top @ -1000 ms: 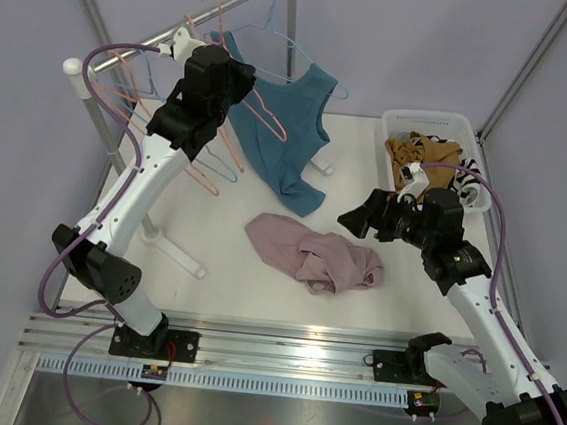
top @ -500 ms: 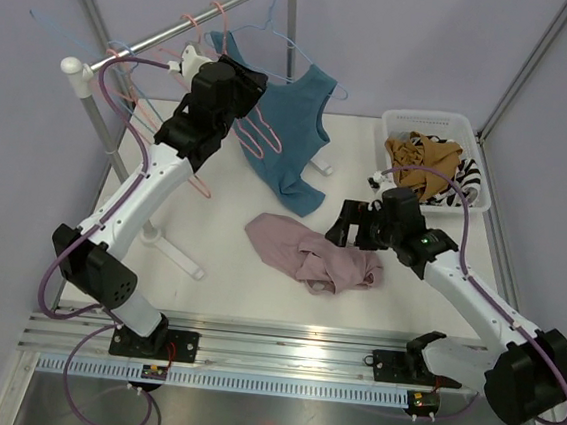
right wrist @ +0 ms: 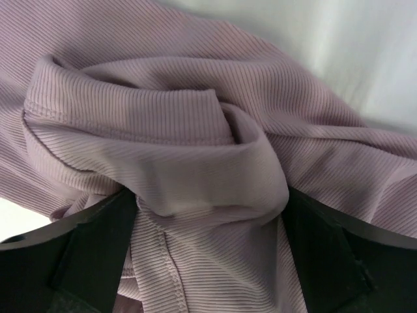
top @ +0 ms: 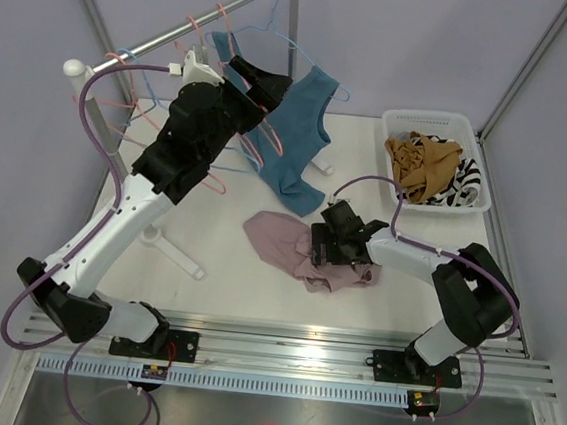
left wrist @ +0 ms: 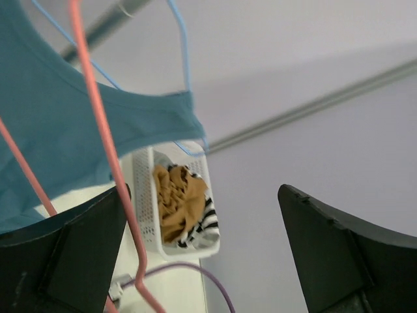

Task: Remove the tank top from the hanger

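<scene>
A teal tank top [top: 296,138] hangs from a light blue hanger [top: 278,39] on the rail [top: 180,34]. My left gripper [top: 267,88] is raised beside its upper left edge, open. In the left wrist view the teal top [left wrist: 52,130] and the blue hanger [left wrist: 182,65] lie ahead of my left gripper [left wrist: 202,261]. A pink hanger wire [left wrist: 98,130] runs down close to the left finger, not clamped. My right gripper [top: 318,248] rests on a crumpled pink garment [top: 276,242] on the table. In the right wrist view my right gripper [right wrist: 208,248] is open astride a fold of the pink garment [right wrist: 195,130].
A white basket [top: 428,119] with brown and striped clothes stands at the back right, also in the left wrist view [left wrist: 146,195]. More pink and blue hangers [top: 138,108] hang at the rail's left end. The rack's foot [top: 174,252] crosses the table's left side.
My left gripper has opened and swung up and right toward the teal top. My right arm has dropped left and down onto the pink garment, its jaws starting to narrow.
</scene>
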You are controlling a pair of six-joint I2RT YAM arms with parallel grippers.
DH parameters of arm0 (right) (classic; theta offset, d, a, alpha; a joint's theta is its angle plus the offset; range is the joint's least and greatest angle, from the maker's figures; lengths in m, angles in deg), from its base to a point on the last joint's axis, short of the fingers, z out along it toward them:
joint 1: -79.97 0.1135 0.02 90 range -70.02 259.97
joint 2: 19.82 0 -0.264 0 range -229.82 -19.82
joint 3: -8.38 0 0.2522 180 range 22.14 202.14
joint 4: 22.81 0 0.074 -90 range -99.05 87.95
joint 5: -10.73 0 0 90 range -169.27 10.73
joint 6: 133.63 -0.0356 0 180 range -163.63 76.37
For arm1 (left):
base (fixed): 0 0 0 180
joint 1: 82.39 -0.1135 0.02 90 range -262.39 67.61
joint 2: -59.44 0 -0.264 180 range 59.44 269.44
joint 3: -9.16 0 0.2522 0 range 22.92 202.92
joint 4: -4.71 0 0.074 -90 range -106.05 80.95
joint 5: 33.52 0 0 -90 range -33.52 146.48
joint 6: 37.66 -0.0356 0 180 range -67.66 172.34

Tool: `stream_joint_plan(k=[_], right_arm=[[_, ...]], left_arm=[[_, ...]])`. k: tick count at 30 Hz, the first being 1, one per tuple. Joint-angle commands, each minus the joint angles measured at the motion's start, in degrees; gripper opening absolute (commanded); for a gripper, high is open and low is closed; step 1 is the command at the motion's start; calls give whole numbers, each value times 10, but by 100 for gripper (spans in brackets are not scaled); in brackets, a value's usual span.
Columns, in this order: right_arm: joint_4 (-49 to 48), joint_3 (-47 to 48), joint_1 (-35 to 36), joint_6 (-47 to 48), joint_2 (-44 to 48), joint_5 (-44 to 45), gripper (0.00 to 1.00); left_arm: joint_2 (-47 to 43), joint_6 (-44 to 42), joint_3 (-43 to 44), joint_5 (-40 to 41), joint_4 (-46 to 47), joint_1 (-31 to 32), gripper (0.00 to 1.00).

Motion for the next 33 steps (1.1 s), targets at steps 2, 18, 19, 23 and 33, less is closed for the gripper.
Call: stream_joint_plan(k=[2,18,19,23,33], right_arm=[[-8,15,4,-10,-73,72,87],[87,178,-34,78,103,106,0],[100,196,-44,82,110,126,0],[170,316,-82,113,132,167,0],[265,630,-201,207,44,275,0]], left_arm=[[-68,-64,-33,-11,58,62,99],[-255,-319,-213,-101,-146,144,99],[-278,-333,-225,-107,-159,144,99],[-329,-394,-299,-123,-215,144,99],[-389,-399,-350,-49,-324,154,99]])
